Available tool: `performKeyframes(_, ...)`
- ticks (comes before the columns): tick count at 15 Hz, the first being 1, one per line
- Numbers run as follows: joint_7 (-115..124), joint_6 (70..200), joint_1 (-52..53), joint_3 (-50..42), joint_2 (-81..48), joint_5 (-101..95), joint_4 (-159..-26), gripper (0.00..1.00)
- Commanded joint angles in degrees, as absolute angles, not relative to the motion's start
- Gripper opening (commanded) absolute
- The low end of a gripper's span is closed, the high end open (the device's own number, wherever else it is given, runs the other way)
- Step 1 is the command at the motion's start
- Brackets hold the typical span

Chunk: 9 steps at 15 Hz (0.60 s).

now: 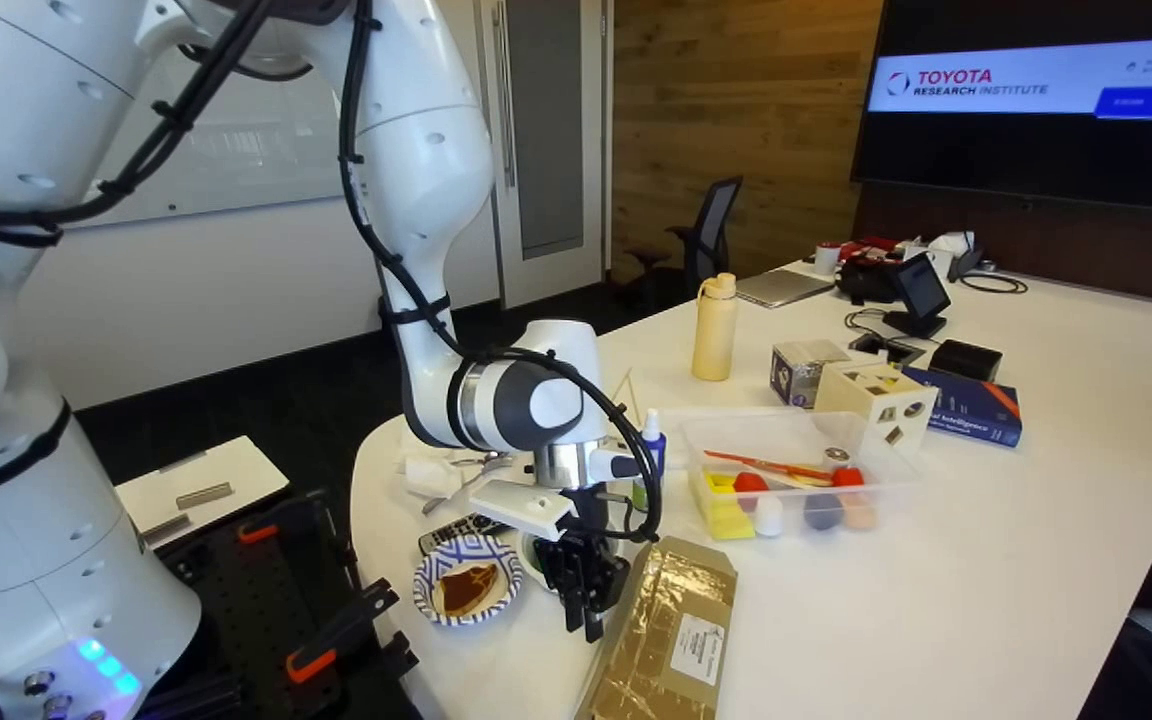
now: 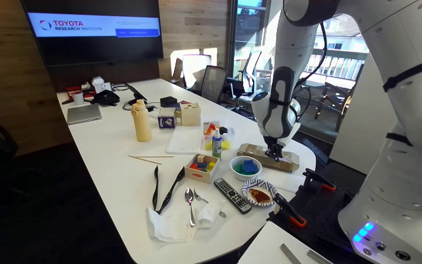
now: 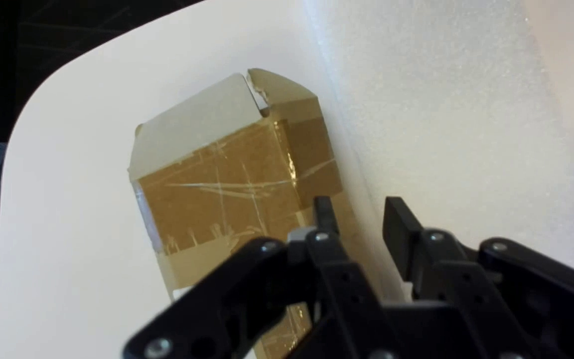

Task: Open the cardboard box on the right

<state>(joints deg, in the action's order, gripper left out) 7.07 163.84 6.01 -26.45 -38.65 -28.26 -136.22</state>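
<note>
Pointing down beside the cardboard box (image 1: 651, 620)

The jaws stand narrowly apart at the box's long edge; whether they touch it cannot be told. Taped and bearing a white label (image 1: 698, 648), the box lies on the white surface (image 1: 836, 620). Just beside it sits a bowl (image 2: 245, 177) of blue and green pieces (image 2: 249, 167).

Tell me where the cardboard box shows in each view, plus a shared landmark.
In an exterior view: cardboard box, bottom, just right of centre, cut off below.
In an exterior view: cardboard box, right of centre, below mid-height.
In the wrist view: cardboard box, left of centre, partly hidden by the pincer.
Shared landmark: the pincer.
</note>
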Motion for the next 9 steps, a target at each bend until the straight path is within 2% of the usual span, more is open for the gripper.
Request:
performKeyframes(1, 10.2, 164.8, 12.5, -30.8, -40.6, -29.7, -136.8, 0.63)
performKeyframes(4, 14.0, 167.2, 17.7, -33.9, -45.2, -29.4, -135.1, 0.87)
performKeyframes(6, 15.9, 168.8, 21.1, -35.4, -48.7, -28.1, -133.8, 0.99)
performKeyframes(9, 17.6, 169.6, 24.9, -36.7, -53.8, -25.3, -131.2, 1.00)
